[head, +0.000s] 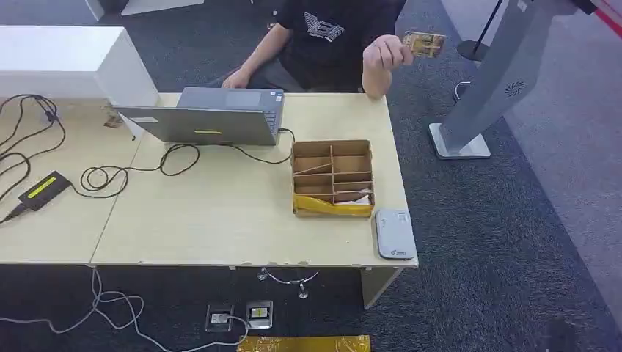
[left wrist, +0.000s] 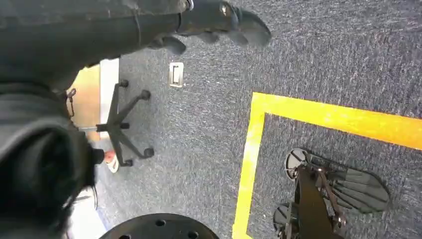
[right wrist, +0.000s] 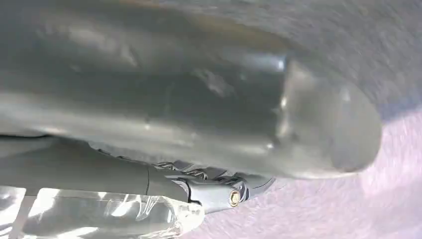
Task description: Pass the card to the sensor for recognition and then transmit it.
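Person's hand (head: 383, 53) offering small gold-patterned card (head: 424, 44) beyond desk. Take by free edge with right hand (right wrist: 318, 124); finger state unclear. Left hand (left wrist: 219, 22) hanging, empty, fingers loose. Then present to white flat sensor (head: 394, 233).

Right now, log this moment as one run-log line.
card: held up by person's hand beyond table | sensor: bare, at table corner | left hand: hanging, empty | right hand: blurred, unclear

Dark grey carpet (head: 469, 242); light wooden desk (head: 220, 227); yellow floor tape (left wrist: 323, 117); office chair base (left wrist: 122, 124).
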You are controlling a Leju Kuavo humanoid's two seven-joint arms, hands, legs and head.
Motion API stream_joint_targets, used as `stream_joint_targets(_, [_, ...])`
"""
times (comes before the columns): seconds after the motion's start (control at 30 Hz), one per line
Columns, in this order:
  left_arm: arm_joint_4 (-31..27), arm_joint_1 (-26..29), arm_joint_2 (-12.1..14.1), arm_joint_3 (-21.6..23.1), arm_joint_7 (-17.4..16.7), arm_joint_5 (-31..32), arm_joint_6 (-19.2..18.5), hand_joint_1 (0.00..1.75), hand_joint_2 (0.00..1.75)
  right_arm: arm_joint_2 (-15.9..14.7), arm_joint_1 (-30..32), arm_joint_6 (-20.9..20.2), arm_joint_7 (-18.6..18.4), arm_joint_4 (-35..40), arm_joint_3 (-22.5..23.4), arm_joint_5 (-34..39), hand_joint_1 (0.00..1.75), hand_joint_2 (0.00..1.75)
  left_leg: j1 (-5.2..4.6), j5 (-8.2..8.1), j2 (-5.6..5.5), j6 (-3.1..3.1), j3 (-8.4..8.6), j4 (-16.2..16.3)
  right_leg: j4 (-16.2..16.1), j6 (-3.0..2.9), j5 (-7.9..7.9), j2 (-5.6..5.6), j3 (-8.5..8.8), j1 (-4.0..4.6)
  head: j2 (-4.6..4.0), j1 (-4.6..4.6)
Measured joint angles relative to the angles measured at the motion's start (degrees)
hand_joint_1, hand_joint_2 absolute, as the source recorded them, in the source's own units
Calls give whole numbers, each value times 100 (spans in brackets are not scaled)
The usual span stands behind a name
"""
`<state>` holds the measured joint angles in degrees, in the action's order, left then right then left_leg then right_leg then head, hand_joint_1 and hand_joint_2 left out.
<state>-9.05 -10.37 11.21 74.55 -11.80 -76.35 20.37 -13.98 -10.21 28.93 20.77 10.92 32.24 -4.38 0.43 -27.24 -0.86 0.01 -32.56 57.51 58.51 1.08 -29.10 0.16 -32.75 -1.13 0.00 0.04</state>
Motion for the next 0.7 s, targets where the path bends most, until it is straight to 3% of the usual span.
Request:
stream_joint_targets(0.1, [0,1,2,0,-17,-41,63,0,0,-479,-255,-285,99,203,199,302,0,0,0,0,12,0,0,0,0,13,12,18,0,-1,0,2])
stream_joint_targets(0.13, [0,0,2,0,-31,-46,87,0,0,-558,-332,-315,241,269,268,443,0,175,0,-1,16,1,1,1,0,14,12,23,0,0,0,0])
stream_joint_targets(0.17, [0,0,0,0,-50,-46,113,0,0,-602,-433,-289,343,337,351,592,0,175,-1,0,19,1,2,2,0,18,19,25,1,-3,0,4])
stream_joint_targets(0.2, [0,-5,-2,0,-74,-39,116,0,0,-642,-561,-129,134,473,409,729,0,175,-5,2,20,4,1,2,0,19,19,25,-1,-8,0,-4])
stream_joint_targets(0.3, [0,-34,6,0,-151,18,55,0,0,-1095,-1007,669,-1587,1324,295,1000,0,175,-44,22,-1,33,-13,2,23,24,20,-4,-20,-48,0,-2])
stream_joint_targets(0.33, [0,-33,13,0,-164,22,37,0,0,-1349,-1265,841,-1855,1584,203,1147,0,175,-47,23,3,34,-12,3,25,26,22,1,-25,-48,0,-7])
stream_joint_targets(0.43, [2,-34,24,0,-164,24,52,0,0,-1867,-1894,880,-1517,1755,-49,1463,0,175,-28,22,10,33,0,2,17,26,23,11,-5,-31,0,4])
stream_joint_targets(0.57, [2,-32,11,0,-140,39,15,0,0,-2176,-2320,762,-859,1920,-343,1588,0,175,-37,25,-7,35,-6,3,21,27,23,-9,-8,-38,0,0])
stream_joint_targets(0.7, [2,-29,15,0,-68,81,-72,0,0,-2511,-2944,563,-546,1930,-684,1509,0,175,-35,25,-9,34,-8,2,22,27,23,-12,-8,-34,0,-4])
